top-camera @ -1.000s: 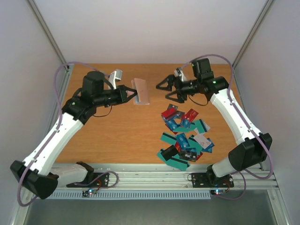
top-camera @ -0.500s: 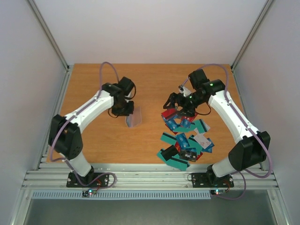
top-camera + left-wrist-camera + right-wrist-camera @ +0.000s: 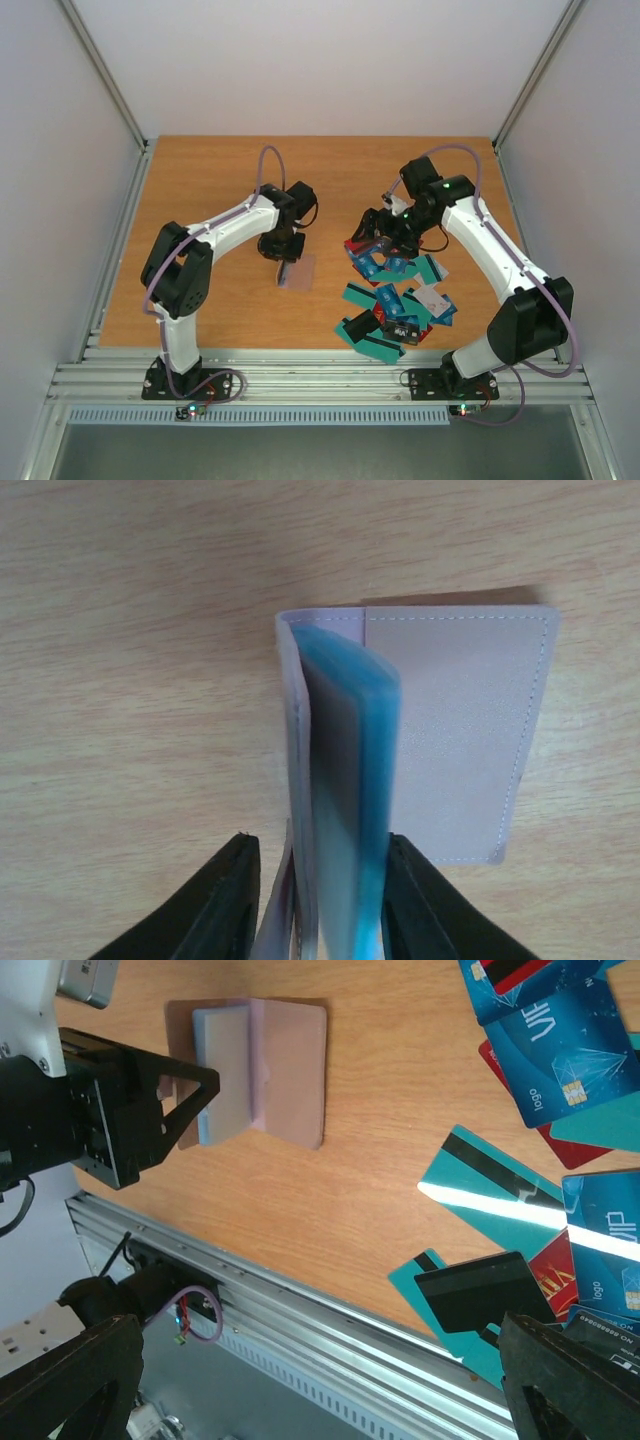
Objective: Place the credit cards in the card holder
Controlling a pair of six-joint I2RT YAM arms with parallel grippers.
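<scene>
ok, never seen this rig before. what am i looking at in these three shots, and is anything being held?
These are two robot arms bolted to the near edge of a wooden table. The top picture looks down from above and behind them, with the left arm on the left and the right arm on the right. The other two pictures come from a camera on each wrist, looking past that arm's own two-finger tool.

On the table lie a loose heap of credit cards, mostly teal with some blue and red, and a card holder opened like a book. One half of it lies flat; the other stands up between the jaws of the left tool. The pictures do not show whether the jaws pinch it or only flank it. The right tool is wide open and empty, by the heap.
</scene>
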